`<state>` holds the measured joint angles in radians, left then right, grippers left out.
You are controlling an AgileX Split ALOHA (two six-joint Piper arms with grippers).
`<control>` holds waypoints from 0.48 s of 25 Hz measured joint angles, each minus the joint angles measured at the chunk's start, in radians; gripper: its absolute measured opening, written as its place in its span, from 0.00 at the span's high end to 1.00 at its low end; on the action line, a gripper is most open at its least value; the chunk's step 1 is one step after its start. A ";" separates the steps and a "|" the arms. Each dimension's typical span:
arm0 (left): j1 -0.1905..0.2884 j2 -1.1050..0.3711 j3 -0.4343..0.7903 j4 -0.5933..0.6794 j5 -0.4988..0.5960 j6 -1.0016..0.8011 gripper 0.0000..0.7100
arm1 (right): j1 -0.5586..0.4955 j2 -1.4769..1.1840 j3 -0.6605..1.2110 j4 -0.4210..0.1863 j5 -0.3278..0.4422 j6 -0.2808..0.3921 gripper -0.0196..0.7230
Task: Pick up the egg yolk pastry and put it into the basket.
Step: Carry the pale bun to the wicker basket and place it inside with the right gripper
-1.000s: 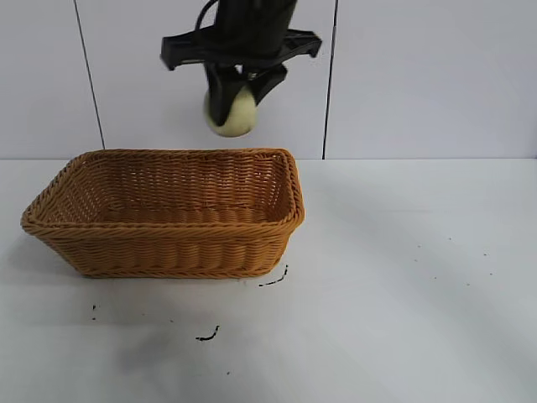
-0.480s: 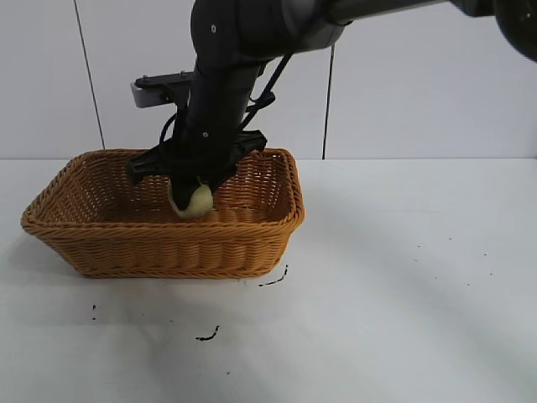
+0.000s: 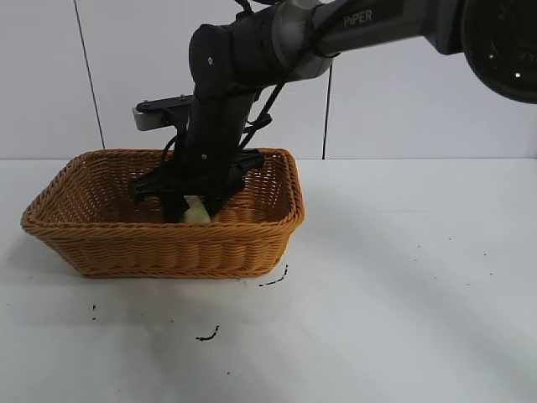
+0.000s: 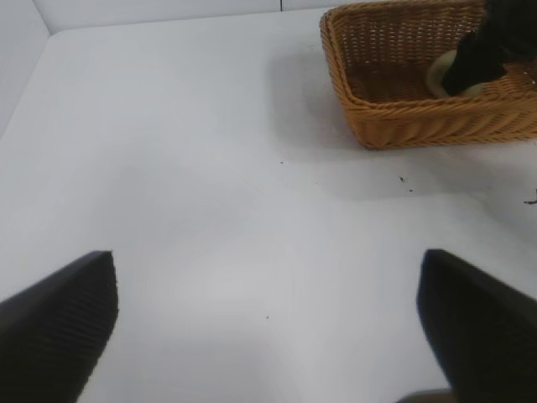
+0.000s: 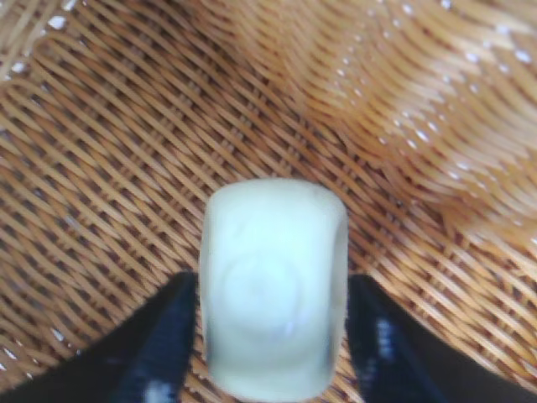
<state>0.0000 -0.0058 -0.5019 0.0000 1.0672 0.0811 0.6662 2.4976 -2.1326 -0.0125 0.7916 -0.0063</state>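
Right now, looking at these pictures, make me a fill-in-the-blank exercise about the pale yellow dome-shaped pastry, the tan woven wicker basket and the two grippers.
1. The pale yellow egg yolk pastry has just been released by the fingers of the ____ gripper.
2. That gripper reaches down inside the tan woven wicker ____.
3. The left gripper hangs over bare white table, its fingers ____.
4. The basket holds ____ pastry.

Missing words: right; basket; open; one
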 joint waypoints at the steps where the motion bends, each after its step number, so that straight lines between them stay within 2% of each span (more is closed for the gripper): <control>1: 0.000 0.000 0.000 0.000 0.000 0.000 0.02 | 0.000 0.000 -0.027 0.000 0.023 0.000 0.26; 7: 0.000 0.000 0.000 0.000 0.000 0.000 0.02 | 0.000 0.000 -0.259 0.000 0.217 0.001 0.22; 9: 0.000 0.000 0.000 0.000 0.000 0.000 0.02 | 0.000 -0.006 -0.322 -0.007 0.256 0.001 0.22; 12: 0.000 0.000 0.000 0.000 0.000 0.000 0.02 | -0.006 -0.029 -0.348 -0.031 0.270 0.001 0.22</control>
<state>0.0000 -0.0058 -0.5019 0.0000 1.0672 0.0811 0.6604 2.4689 -2.4810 -0.0437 1.0612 -0.0055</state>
